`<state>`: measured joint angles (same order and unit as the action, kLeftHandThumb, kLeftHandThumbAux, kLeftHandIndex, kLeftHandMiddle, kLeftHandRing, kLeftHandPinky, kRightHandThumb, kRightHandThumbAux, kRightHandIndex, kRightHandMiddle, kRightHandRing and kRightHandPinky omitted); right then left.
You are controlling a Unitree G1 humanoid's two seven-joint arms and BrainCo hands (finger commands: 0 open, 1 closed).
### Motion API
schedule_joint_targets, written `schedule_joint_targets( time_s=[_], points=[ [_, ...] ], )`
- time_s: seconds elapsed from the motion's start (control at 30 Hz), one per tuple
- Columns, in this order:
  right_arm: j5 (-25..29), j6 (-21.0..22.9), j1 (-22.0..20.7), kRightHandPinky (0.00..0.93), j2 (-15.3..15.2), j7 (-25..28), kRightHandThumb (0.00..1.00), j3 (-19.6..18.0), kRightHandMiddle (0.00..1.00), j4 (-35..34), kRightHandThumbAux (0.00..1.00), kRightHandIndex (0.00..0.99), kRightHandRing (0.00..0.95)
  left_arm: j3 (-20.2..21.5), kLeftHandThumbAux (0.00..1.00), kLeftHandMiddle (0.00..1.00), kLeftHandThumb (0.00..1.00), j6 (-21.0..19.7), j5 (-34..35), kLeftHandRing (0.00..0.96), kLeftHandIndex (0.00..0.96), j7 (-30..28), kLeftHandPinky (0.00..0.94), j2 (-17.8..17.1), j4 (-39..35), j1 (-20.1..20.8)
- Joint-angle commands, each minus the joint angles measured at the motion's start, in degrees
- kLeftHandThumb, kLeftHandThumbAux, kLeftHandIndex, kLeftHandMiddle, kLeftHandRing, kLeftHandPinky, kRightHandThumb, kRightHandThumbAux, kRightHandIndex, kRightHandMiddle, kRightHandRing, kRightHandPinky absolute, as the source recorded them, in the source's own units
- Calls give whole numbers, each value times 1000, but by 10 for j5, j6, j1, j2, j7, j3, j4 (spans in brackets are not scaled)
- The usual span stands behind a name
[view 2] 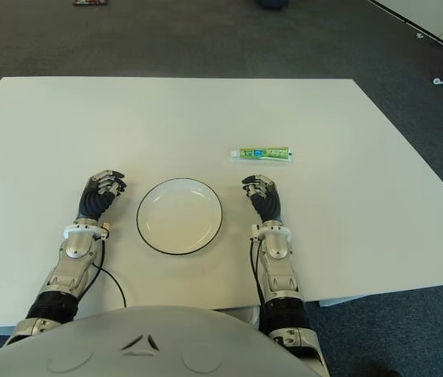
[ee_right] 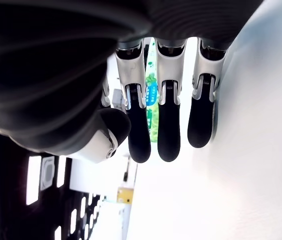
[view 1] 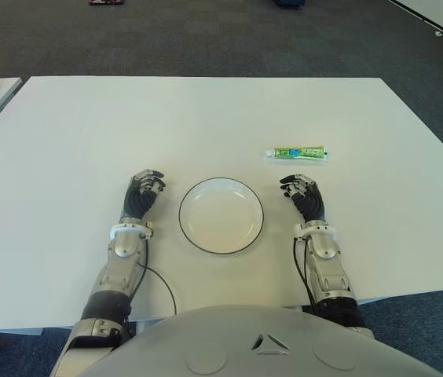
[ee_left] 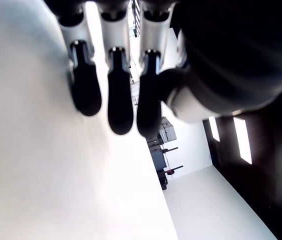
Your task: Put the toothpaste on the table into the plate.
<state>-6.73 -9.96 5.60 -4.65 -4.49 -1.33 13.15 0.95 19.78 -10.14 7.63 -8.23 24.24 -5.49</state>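
Toothpaste, a small green-and-white tube (view 1: 296, 153), lay flat on the white rectangular desk (view 1: 206, 118), at about 1 o'clock from the round white plate with a dark rim (view 1: 221, 214) and apart from it. The right robot hand (view 1: 300, 192) showed at the plate's 3 o'clock, just short of the tube (fingers curled, gripping nothing). The left robot hand (view 1: 144, 191) showed at 9 o'clock, likewise curled and holding nothing.
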Motion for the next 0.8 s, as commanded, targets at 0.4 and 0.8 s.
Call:
schedule_joint_targets(
  time_s=[0.4, 0.8],
  points=[
    [-25, 3, -64, 418, -82, 19, 705, -14, 438, -20, 730, 417, 425, -9, 720, 531, 702, -18, 1, 537, 427, -8, 499, 8, 10, -13],
    [-60, -28, -172, 356, -135, 37, 710, 1, 400, 31, 729, 412, 377, -10, 720, 539, 703, -13, 0, 542, 427, -4, 507, 13, 15, -12]
  ],
)
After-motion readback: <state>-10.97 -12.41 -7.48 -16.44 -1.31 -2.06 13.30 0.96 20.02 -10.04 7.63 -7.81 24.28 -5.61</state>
